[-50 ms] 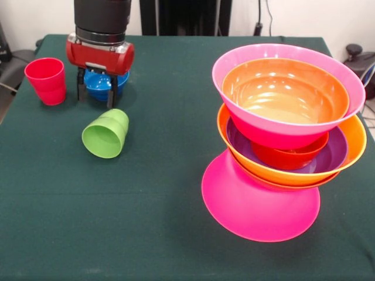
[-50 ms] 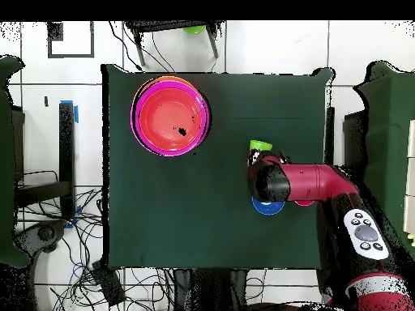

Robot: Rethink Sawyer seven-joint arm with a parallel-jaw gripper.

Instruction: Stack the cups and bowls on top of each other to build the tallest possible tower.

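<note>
My gripper (image 1: 95, 93) hangs low at the table's far left, open, with its two black fingers (image 1: 110, 97) spread wide in front of the small blue bowl (image 1: 101, 82), which sits on the cloth. The red cup (image 1: 47, 81) stands upright to the left of it. In front of it, the lime green cup (image 1: 106, 133) lies on its side with its mouth toward the camera. At the right rises the tower (image 1: 287, 146): an upturned hot pink bowl (image 1: 258, 205) carries orange, purple, small red-orange, pink and orange bowls. From overhead the arm (image 2: 300, 183) hides the gripper, and the blue bowl (image 2: 267, 208) peeks out.
The dark green tablecloth (image 1: 158, 222) covers the table. The tower's upper bowls lean toward the right edge of the table. In the overhead view, the green cup (image 2: 259, 146) lies just beyond the arm and the tower (image 2: 170, 116) stands apart from it.
</note>
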